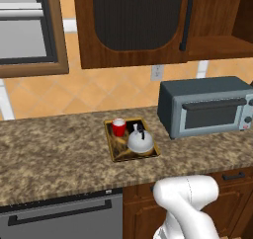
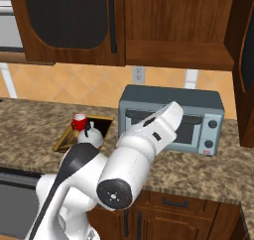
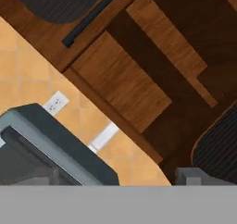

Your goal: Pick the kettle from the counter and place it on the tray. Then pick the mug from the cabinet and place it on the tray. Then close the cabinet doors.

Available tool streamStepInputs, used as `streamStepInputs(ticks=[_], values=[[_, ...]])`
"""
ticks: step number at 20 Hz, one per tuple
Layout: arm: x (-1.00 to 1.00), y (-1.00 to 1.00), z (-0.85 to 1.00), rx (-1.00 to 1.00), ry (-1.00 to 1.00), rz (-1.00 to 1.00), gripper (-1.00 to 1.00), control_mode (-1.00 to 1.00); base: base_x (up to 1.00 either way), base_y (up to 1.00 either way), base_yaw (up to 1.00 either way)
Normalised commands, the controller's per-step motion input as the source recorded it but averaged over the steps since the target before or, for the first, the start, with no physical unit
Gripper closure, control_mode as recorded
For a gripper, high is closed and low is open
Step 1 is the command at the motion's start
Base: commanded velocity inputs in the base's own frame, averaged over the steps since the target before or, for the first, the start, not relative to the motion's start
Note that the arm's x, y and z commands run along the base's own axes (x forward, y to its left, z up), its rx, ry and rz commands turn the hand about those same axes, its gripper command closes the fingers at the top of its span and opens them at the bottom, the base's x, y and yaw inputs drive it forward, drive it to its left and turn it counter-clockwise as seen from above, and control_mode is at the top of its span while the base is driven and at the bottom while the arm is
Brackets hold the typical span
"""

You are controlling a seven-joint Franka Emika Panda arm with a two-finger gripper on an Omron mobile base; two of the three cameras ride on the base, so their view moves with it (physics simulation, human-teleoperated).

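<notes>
kettle (image 1: pixel 140 142) and mug (image 1: pixel 118 127) sat on the tray (image 1: pixel 114 148); gripper jaws were wide apart, empty. your cabinet doors (image 2: pixel 245 65) looked stiff, hinged; push near the bar handle (image 3: pixel 92 15) at eleven o'clock.

The wall (image 1: pixel 113 92) behind is tiled in warm orange-tan squares set on the diagonal, with a white power socket (image 1: pixel 157 72) just above a grey toaster oven (image 1: pixel 207 107) — dark glass door, knobs down its right side. Off to the left hangs a brown-framed window (image 1: pixel 29 30) with pale slats. Below sit reddish-brown base cupboards (image 2: pixel 183 211) with black handles, and a grey dishwasher front (image 1: pixel 64 216) with a long dark bar — all evenly lit.
</notes>
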Motion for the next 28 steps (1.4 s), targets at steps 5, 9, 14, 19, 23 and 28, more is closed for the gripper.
streamStepInputs(ticks=[5,9,14,19,23,28], values=[[0.0,-0.53,0.0,0.33,-0.17,-0.01,-1.0,-1.0,0.0,0.0,0.0],[0.02,-0.27,-0.18,0.41,-0.1,0.01,-1.0,-1.0,0.0,0.0,0.0],[0.09,-0.36,-0.11,0.47,-0.06,0.09,-1.0,-1.0,0.0,0.0,0.0],[0.0,-0.58,0.01,0.32,-0.07,0.07,-1.0,-1.0,0.0,0.0,0.0],[0.0,-0.58,-0.16,0.2,-0.17,0.04,-1.0,-1.0,0.0,0.0,0.0],[0.0,-0.41,-0.44,0.01,-0.03,0.02,-1.0,-1.0,0.0,0.0,0.0]])
